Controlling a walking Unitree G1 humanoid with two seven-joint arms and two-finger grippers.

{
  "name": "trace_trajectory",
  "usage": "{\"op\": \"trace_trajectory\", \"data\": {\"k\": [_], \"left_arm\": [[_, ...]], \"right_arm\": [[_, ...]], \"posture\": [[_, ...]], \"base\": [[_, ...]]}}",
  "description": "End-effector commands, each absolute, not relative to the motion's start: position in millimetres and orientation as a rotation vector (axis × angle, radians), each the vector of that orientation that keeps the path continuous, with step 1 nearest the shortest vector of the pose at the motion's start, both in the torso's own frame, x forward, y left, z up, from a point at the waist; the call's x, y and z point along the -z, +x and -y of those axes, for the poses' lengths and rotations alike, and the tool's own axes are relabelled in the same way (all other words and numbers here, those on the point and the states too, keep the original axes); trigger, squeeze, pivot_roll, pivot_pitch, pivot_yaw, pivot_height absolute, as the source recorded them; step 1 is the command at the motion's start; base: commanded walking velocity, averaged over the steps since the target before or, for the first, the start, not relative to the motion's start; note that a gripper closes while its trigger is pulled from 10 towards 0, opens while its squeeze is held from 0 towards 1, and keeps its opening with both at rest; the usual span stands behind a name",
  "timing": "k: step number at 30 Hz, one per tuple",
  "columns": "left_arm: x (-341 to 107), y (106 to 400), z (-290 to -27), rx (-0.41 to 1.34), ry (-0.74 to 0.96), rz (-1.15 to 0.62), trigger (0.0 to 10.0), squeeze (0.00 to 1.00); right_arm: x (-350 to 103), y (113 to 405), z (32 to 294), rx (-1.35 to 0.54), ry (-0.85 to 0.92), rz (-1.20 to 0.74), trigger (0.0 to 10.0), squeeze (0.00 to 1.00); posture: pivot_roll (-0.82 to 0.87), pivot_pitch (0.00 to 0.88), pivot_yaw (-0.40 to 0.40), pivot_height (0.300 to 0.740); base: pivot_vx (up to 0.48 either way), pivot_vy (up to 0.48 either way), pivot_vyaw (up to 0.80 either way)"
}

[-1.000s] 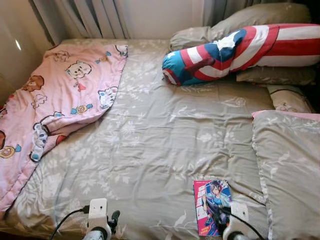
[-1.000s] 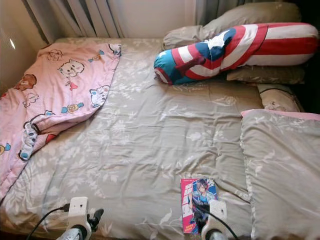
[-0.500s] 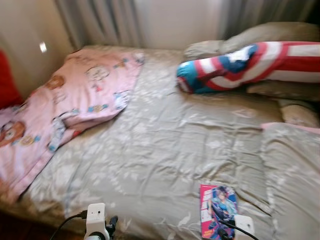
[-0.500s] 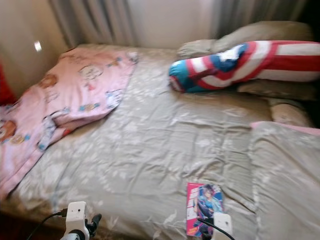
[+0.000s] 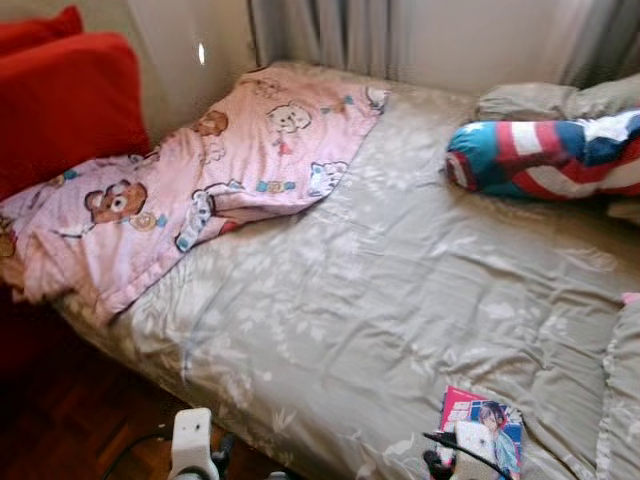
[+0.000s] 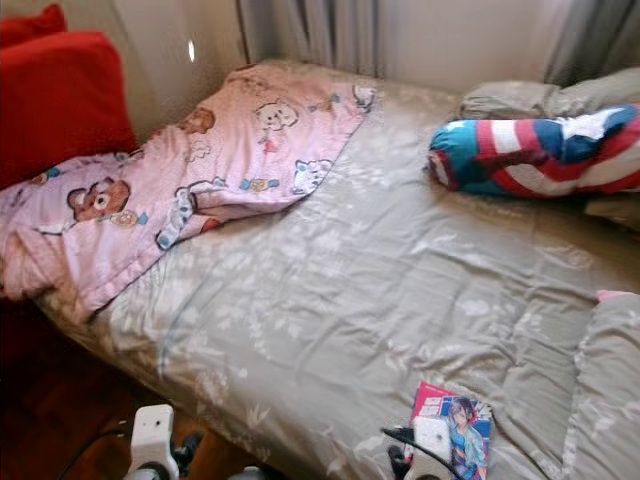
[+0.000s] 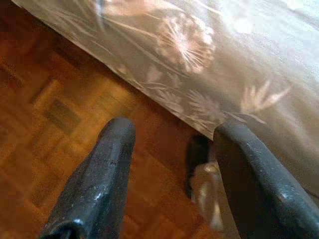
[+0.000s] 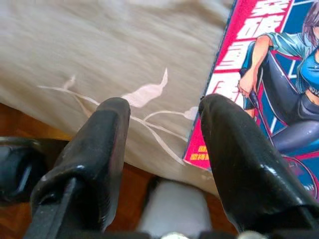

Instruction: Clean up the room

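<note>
One comic book [image 8: 271, 94] lies flat on the grey floral bedspread [image 5: 400, 290], at the bed's near edge on the robot's right. The right wrist view shows its cover figure plainly; the head views give just a small pink-and-blue cover. The right end effector [image 8: 164, 124] hovers over the book's corner, fingers spread, grasping nothing. The left end effector [image 7: 172, 144], also released, hangs above the wooden floor [image 7: 45, 114] beside the bed. One pink cartoon blanket [image 5: 200, 170], one striped bolster [image 5: 545, 160] and two red cushions [image 5: 65, 100] lie farther off.

Pink cartoon-bear blanket [image 5: 200, 170], beige floral bedspread [image 5: 380, 300], red-white-blue striped bolster [image 5: 545, 160], red cushion [image 5: 65, 100].
</note>
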State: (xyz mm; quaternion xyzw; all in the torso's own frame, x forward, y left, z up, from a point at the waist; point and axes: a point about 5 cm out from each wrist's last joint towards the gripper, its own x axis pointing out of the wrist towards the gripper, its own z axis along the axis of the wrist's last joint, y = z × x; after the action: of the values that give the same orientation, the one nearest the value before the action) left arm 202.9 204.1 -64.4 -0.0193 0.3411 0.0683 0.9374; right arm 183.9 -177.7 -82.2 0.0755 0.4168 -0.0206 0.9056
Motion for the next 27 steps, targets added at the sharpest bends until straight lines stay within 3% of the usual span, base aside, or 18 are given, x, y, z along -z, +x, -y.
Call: {"op": "trace_trajectory", "data": {"k": [1,12,19,27], "left_arm": [[68.3,197.4,-202.1,-0.140,-0.042,-0.721,10.0,0.00],[68.9,197.2,-200.9,-0.135,-0.043,-0.728,10.0,0.00],[69.5,196.3,-201.3,-0.134,-0.042,-0.734,10.0,0.00],[70.1,195.5,-201.7,-0.131,-0.037,-0.742,10.0,0.00]], "right_arm": [[89.0,166.7,189.2,0.074,0.154,-0.910,10.0,0.00],[89.3,165.9,186.8,0.056,0.146,-0.905,10.0,0.00],[89.7,165.7,185.9,0.052,0.150,-0.913,10.0,0.00],[90.0,165.5,186.0,0.060,0.164,-0.919,10.0,0.00]], "posture": [[-0.01,0.147,0.046,0.740],[-0.01,0.154,0.045,0.740],[0.00,0.154,0.047,0.740],[0.00,0.156,0.048,0.740]], "base": [[0.000,0.000,0.00],[0.000,0.000,0.00],[0.000,0.000,0.70],[0.000,0.000,0.00]]}}
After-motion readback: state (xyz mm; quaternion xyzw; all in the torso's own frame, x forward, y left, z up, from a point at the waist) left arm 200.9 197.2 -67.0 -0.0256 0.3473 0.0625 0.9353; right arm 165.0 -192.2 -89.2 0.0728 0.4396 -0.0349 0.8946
